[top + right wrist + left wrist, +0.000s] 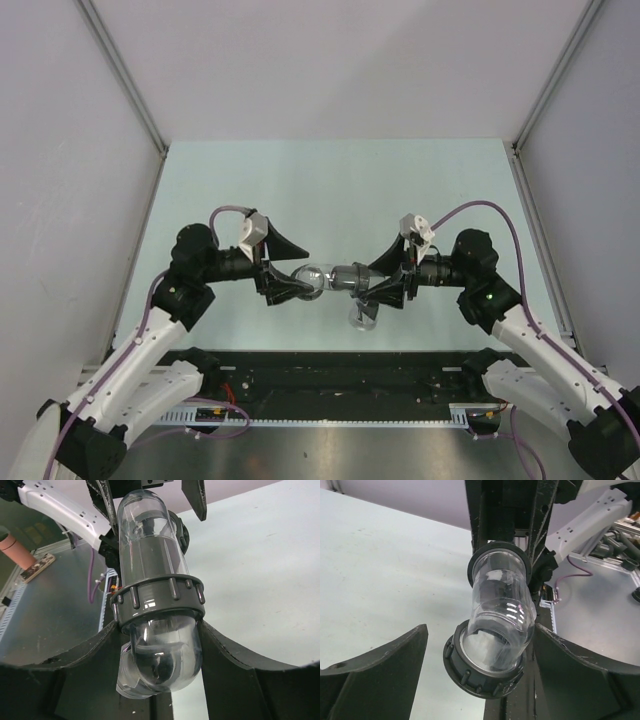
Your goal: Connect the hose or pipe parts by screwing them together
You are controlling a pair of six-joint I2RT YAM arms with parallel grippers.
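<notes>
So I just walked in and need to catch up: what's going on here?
Two robot arms are joining clear pipe parts above the table. The jaws of the right arm are shut on a bent clear elbow, beside its grey collar. Another clear elbow meets that elbow's far end, and the jaws of the left arm stand open either side of it, not gripping.
</notes>
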